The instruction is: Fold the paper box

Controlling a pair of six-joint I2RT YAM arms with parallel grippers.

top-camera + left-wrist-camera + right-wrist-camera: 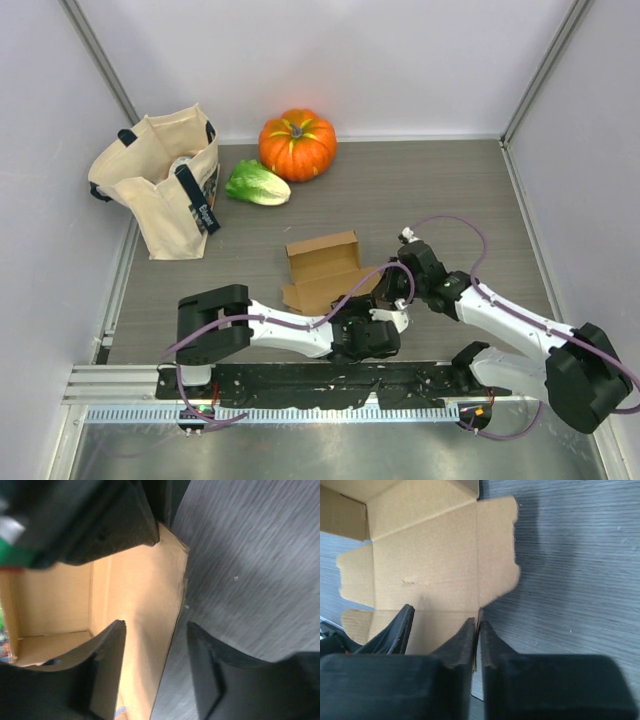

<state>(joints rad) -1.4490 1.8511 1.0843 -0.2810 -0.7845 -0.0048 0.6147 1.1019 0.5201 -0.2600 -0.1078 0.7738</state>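
1. Top view, tools: left gripper [375,328] and right gripper [393,290] both low and close together at the near-right corner of the paper box [322,262]. Too small here to tell how the jaws stand.
2. Same view, box: lies mid-table, well apart from tote bag [160,190], lettuce head [258,185] and pumpkin [297,143]. Far walls raised, near flaps flat on the table [450,190].
3. Left wrist view: jaws parted wide, straddling the edge of a flat tan panel. One finger [102,675] over card, the other [212,675] over bare table. Gripping nothing. Dark bulk above, likely the other arm; not certain.
4. Right wrist view: fingers [462,642] all but closed, with a thin card edge pinched between them. Wide panel and tabbed side flap flat beyond.
5. Handling, by judgement: light and thin, stiff only across panels. Bends readily at scores, creases or tears if squeezed mid-panel. Likely slides on the smooth table when pushed, so needs one side pinned.
6. Hold: best at flap edges close to a score line, as in the present pinch. Small tabs better avoided.
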